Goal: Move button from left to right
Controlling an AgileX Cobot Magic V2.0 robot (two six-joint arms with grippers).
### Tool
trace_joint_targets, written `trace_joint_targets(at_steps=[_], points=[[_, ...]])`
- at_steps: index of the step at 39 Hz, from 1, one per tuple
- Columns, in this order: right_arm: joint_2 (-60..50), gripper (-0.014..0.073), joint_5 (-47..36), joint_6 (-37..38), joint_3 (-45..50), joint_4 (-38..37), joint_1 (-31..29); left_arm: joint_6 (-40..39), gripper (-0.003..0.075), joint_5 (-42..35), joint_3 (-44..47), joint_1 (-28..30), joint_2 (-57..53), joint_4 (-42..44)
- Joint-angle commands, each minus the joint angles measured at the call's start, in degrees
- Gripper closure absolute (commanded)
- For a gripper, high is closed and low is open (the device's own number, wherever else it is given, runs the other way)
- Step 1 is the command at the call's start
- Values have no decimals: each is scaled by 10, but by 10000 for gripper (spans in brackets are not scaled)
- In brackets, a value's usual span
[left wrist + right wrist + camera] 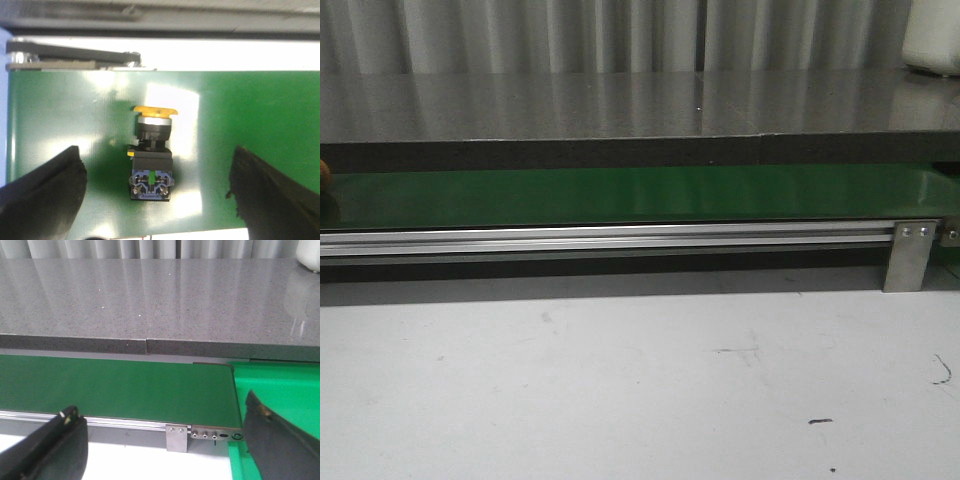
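We saw the left gripper (157, 195) with its jaws set wide apart, one dark finger (42, 192) on either side of the wrist picture. The button (151, 152) lay on its side between them, touching neither finger, on the green belt (250, 110). Its orange-yellow cap pointed away from the fingers toward the belt's far edge, and its black body with the blue terminal end pointed back toward the wrist. Beyond the cap ran a pale strip and a dark metal rail (75, 55).

In the front view only a small orange sliver of the button (324, 174) showed at the far left edge of the belt (650, 195); neither arm appeared there.

The right gripper (165, 450) also had its jaws apart, holding nothing. It hung over the right end of the belt (125, 387), where the silver frame (212, 432) ended beside a brighter green surface (280, 385). Behind the belt ran a grey speckled counter (150, 300), with a white container (932, 35) at its far right; we could not tell what it held.
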Motion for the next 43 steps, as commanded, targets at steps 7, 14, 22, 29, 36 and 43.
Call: trace_joint_targets(at_steps=[7, 14, 22, 29, 36, 43], points=[[6, -52, -49, -2, -21, 3, -1, 9, 490, 41, -17, -2, -46, -14], [6, -52, -49, -2, -21, 3, -1, 10, 741, 40, -5, -3, -75, -14], [6, -52, -49, -2, -21, 3, -1, 10, 741, -38, 70, -8, -167, -14], [6, -52, -49, -2, -21, 3, -1, 10, 741, -180, 231, -21, -292, -10], [6, -52, -49, -2, -21, 3, -1, 10, 741, -320, 409, -39, -426, -22], [6, -52, -49, -2, -21, 3, -1, 10, 741, -411, 564, -55, -576, -29]])
